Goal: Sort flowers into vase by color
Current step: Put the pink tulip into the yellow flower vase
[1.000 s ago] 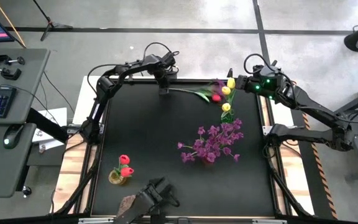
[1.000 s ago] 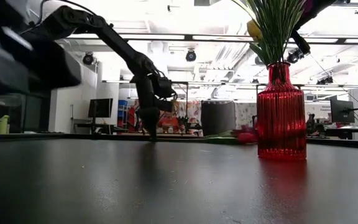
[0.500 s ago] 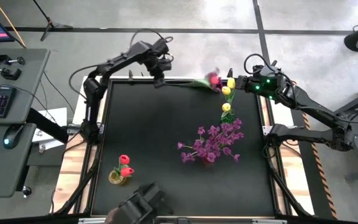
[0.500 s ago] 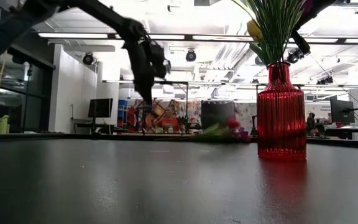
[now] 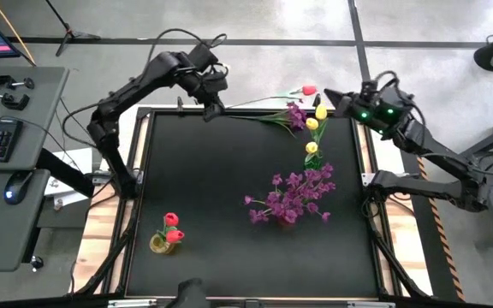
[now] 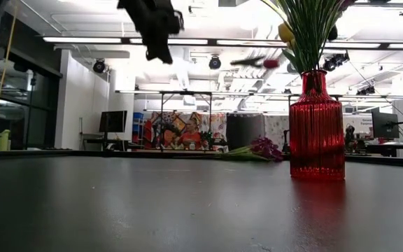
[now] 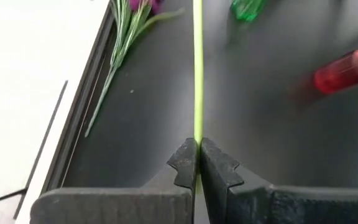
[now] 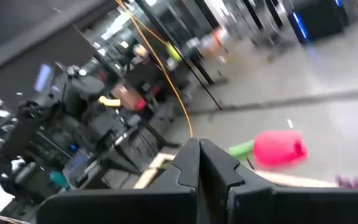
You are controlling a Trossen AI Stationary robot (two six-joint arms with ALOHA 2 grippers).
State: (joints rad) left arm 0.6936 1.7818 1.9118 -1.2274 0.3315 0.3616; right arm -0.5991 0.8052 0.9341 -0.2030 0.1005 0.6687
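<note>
Presently the left hand [image 7: 197, 167] is clamped on the thin green stem [image 7: 197, 68] of a red artificial tulip [image 5: 308, 89], held high above the far edge of the black counter [image 5: 221, 188]. The pinch sits at the stem's end, so the bloom cantilevers well out; in my judgement the stem could pivot or slip during transport and miss a vase mouth. The right hand [image 8: 199, 163], fingers pressed together on nothing, hangs near the far right corner just beside the bloom; collision is possible. A purple spray [image 5: 294, 115] lies below on the counter. The small yellow vase with red tulips [image 5: 169, 233] stands well apart at the near left, a long carry. The ribbed red glass vase [image 6: 317, 126] holds purple sprays.
</note>
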